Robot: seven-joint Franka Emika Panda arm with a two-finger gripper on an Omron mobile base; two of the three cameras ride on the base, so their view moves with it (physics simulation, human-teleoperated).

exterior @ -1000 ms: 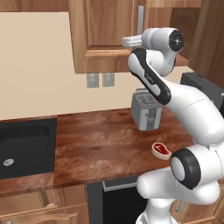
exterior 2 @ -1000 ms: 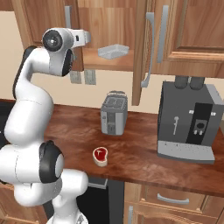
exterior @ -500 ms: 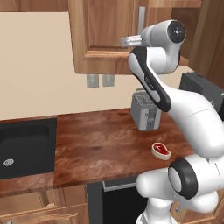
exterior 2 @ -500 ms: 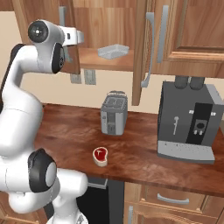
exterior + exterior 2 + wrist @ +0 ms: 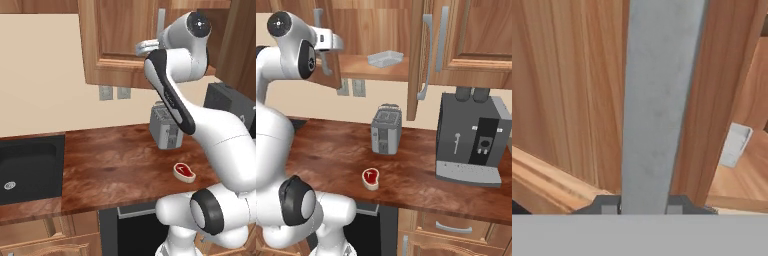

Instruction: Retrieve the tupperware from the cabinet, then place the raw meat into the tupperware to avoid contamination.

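pale grey-white tupperware [image 5: 385, 58] is seen on the open cabinet [image 5: 371, 67] shelf at the upper middle of the right base view, while the door handle [image 5: 657, 100] is clasped between the gripper [image 5: 643, 205] tips, so door-opening is judged nearly finished and release then a reach inward is called for.

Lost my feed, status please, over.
Hand shut on cabinet door handle, door open. Tupperware on cabinet shelf, untouched. Meat on counter before toaster. Nothing blocking the shelf.
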